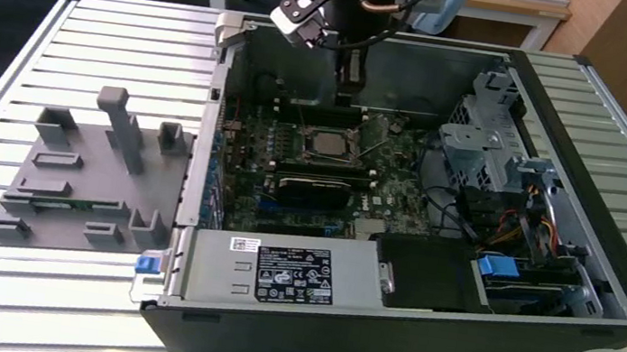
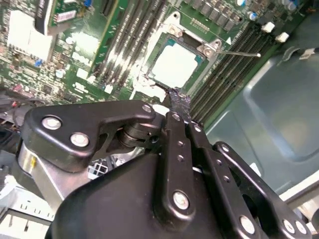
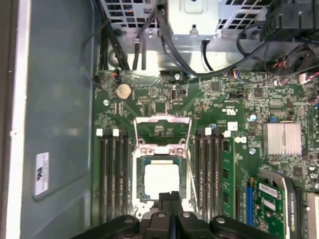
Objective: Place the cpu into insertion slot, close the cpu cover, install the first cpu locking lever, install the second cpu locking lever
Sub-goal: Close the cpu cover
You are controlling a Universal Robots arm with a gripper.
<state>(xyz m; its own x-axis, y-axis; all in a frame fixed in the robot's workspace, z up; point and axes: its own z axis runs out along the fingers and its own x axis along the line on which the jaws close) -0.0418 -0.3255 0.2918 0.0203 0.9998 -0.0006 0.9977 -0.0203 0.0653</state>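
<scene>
cpu [image 3: 161, 178] seated in insertion slot [image 3: 138, 175]; pincer [image 3: 172, 195] tips pressed together, hiding slot's near rim.

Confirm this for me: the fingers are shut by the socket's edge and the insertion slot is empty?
Not empty. The first wrist view shows the cpu lying in the insertion slot. The fingers are shut by its edge, as you said.
</scene>
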